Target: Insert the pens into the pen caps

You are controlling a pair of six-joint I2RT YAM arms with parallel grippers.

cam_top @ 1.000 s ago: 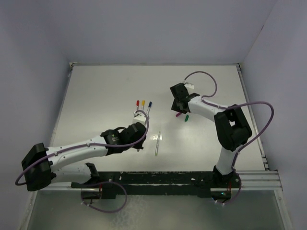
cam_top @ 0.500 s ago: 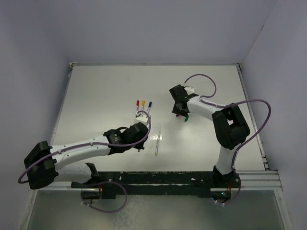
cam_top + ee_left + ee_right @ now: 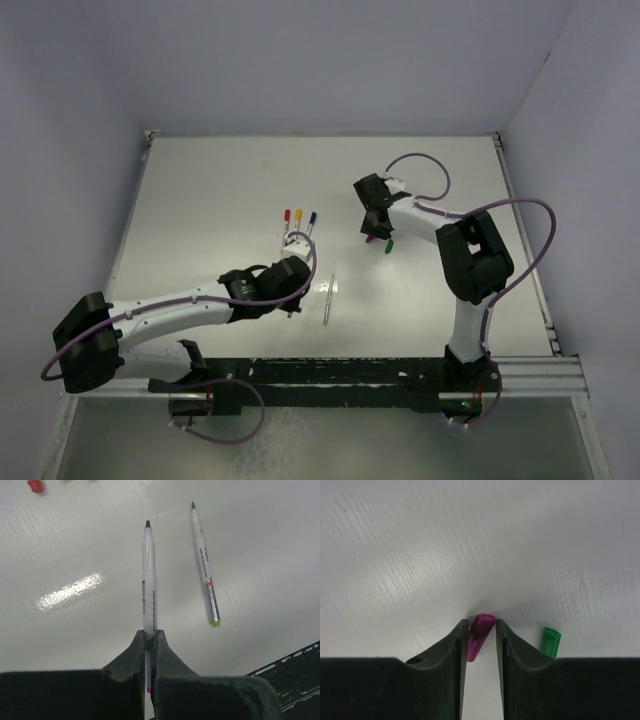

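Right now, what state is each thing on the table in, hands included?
Left hand: shut on a pen.
Held pen: uncapped, dark red tip pointing away.
Green-tipped pen: uncapped, lying flat.
Right hand: fingers either side of the purple cap, grip unclear.
Purple cap: no pen in it.
Green cap: loose, lying alongside.
Red cap, yellow cap, blue cap: each seemingly on a pen.

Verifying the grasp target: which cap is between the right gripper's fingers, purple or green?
The purple-magenta cap: it sits between the fingers of the right gripper. The green cap lies outside them, off to the right in the wrist view.
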